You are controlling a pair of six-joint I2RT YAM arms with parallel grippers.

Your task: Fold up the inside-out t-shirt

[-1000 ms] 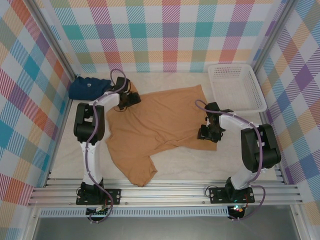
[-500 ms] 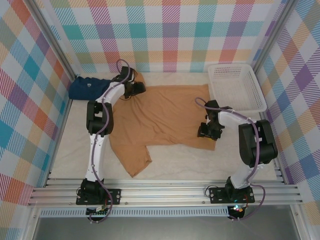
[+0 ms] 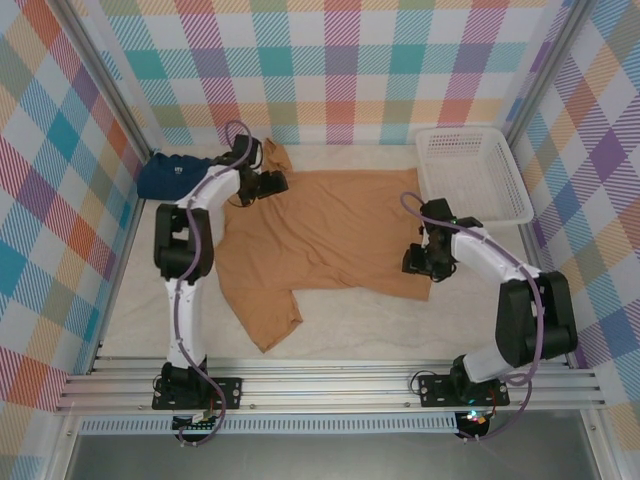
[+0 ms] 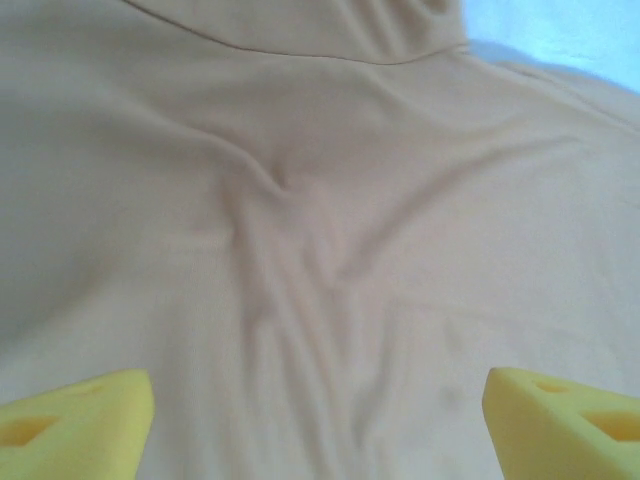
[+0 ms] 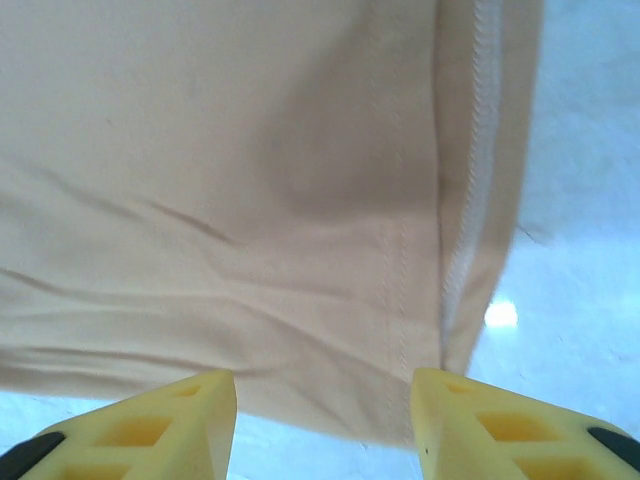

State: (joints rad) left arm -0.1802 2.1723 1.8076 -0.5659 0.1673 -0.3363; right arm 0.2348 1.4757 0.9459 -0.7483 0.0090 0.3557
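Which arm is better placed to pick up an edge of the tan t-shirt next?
Right, probably. The right gripper sits open at the stitched hem corner of the tan t-shirt; the left gripper hangs open over wrinkled mid-fabric, no edge between its fingers.

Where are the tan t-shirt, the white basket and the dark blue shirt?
tan t-shirt (image 3: 330, 230), top view, middle of body.
white basket (image 3: 470, 175), top view, bare floor.
dark blue shirt (image 3: 160, 182), top view, its middle.

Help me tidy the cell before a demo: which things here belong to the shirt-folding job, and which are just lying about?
Job in hand:
- tan t-shirt
- left gripper
- right gripper

Lying about:
- navy shirt
- white basket
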